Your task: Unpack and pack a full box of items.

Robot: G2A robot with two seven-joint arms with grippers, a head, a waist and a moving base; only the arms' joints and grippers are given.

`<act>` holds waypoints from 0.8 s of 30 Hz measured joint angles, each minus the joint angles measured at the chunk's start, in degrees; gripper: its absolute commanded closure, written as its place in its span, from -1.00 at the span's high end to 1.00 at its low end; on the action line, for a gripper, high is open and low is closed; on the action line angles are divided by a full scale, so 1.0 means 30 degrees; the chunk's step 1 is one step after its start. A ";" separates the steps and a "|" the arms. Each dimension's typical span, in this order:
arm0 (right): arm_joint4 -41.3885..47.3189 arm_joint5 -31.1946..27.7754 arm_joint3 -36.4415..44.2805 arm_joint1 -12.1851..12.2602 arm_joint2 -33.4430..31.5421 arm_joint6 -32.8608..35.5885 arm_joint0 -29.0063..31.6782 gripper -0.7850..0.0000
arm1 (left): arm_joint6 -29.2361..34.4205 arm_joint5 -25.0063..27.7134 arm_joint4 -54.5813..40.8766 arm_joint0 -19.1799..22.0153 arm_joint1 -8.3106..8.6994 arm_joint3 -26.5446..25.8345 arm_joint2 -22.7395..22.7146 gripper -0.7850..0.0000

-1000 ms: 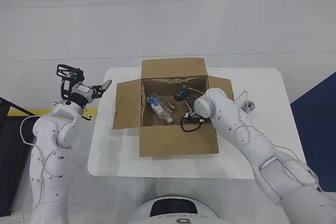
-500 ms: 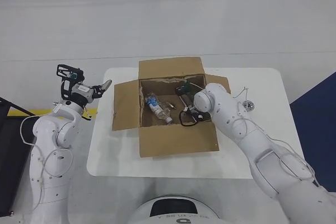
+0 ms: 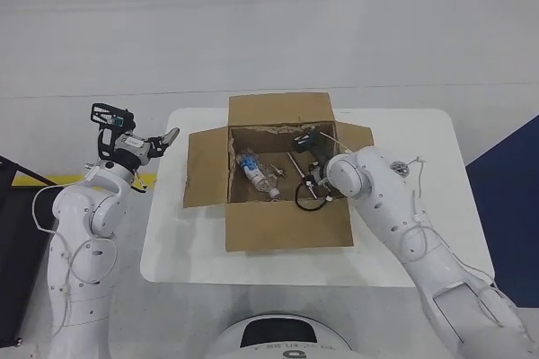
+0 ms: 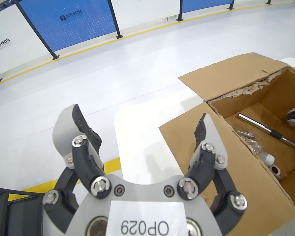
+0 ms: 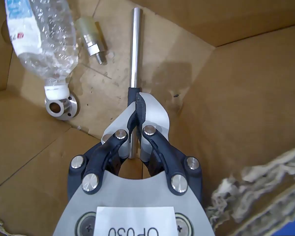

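In the top view, an open brown cardboard box (image 3: 278,170) sits mid-table on a white rounded table (image 3: 404,251). The right gripper (image 3: 309,179) is down inside it toward the box's 3 o'clock wall, and a crushed clear plastic bottle with a blue-and-white label (image 3: 256,172) lies toward 9 o'clock. The left gripper (image 3: 166,137) hangs off the table's 10 o'clock corner. In the left wrist view, that claw (image 4: 140,121) stands wide apart and empty, its ribbed black pads facing a torn corrugated flap. In the right wrist view, the right claw (image 5: 137,109) is closed together just above the black collar of a slim polished steel rod (image 5: 135,47). The rod lies flat on the scuffed box floor, beside a short brass-and-steel threaded fitting (image 5: 92,41) and a round steel flange (image 5: 61,105) at the bottle's white cap. Unpacking looks barely begun. The rod is smooth, and its long free end will likely droop or swing. The lift should therefore go straight up, slowly and firmly held, with the tip kept away from the cardboard wall.
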State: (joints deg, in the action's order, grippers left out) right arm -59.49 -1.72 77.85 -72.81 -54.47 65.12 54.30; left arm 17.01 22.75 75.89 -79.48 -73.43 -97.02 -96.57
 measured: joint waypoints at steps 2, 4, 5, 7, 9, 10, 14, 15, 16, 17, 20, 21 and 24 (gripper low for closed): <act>0.0143 -0.0123 0.0046 -0.0053 0.0218 0.0198 0.0063 -0.46 | 0.0000 0.0000 0.0000 0.0000 0.0000 0.0000 0.0000 1.00; 0.0279 -0.0216 -0.0176 -0.0152 0.0541 0.0414 -0.0059 -0.41 | 0.0000 0.0000 0.0000 0.0000 0.0000 0.0000 0.0000 1.00; 0.0331 -0.0204 -0.0439 -0.0229 0.0765 0.0544 -0.0205 -0.41 | 0.0000 0.0000 0.0000 0.0000 0.0000 0.0000 0.0000 1.00; 0.0333 -0.0038 -0.0945 -0.0354 0.1079 0.0686 -0.0489 -0.41 | 0.0000 0.0000 0.0000 0.0000 0.0000 0.0000 0.0000 1.00; 0.0531 0.0113 -0.1486 -0.0513 0.1381 0.0767 -0.0821 -0.41 | 0.0000 0.0000 0.0000 0.0000 0.0000 0.0000 0.0000 1.00; 0.0649 0.0138 -0.1715 -0.0580 0.1501 0.0788 -0.0954 -0.41 | 0.0000 0.0000 0.0000 0.0000 0.0000 0.0000 0.0000 1.00; 0.1242 0.0258 -0.2958 -0.0914 0.2027 0.0757 -0.1597 -0.32 | 0.0000 0.0000 0.0000 0.0000 0.0000 0.0000 0.0000 1.00; 0.1360 0.0280 -0.3255 -0.0989 0.2139 0.0715 -0.1741 -0.32 | 0.0000 0.0000 0.0000 0.0000 0.0000 0.0000 0.0000 1.00; 0.1459 0.0307 -0.3556 -0.1064 0.2247 0.0669 -0.1890 -0.31 | 0.0000 0.0000 0.0000 0.0000 0.0000 0.0000 0.0000 1.00; 0.1538 0.0372 -0.3964 -0.1160 0.2390 0.0610 -0.2083 -0.29 | 0.0000 0.0000 0.0000 0.0000 0.0000 0.0000 0.0000 1.00; 0.1811 0.0453 -0.4869 -0.1403 0.2738 0.0500 -0.2494 -0.28 | 0.0000 0.0000 0.0000 0.0000 0.0000 0.0000 0.0000 1.00; 0.1906 0.0443 -0.5134 -0.1476 0.2846 0.0477 -0.2603 -0.27 | 0.0000 0.0000 0.0000 0.0000 0.0000 0.0000 0.0000 1.00; 0.2107 0.0502 -0.6134 -0.1750 0.3254 0.0329 -0.2997 -0.33 | 0.0000 0.0000 0.0000 0.0000 0.0000 0.0000 0.0000 1.00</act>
State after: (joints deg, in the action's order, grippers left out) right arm -53.17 -0.21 59.44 -78.06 -44.71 66.11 45.31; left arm 17.01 22.75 75.89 -79.48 -73.43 -97.02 -96.57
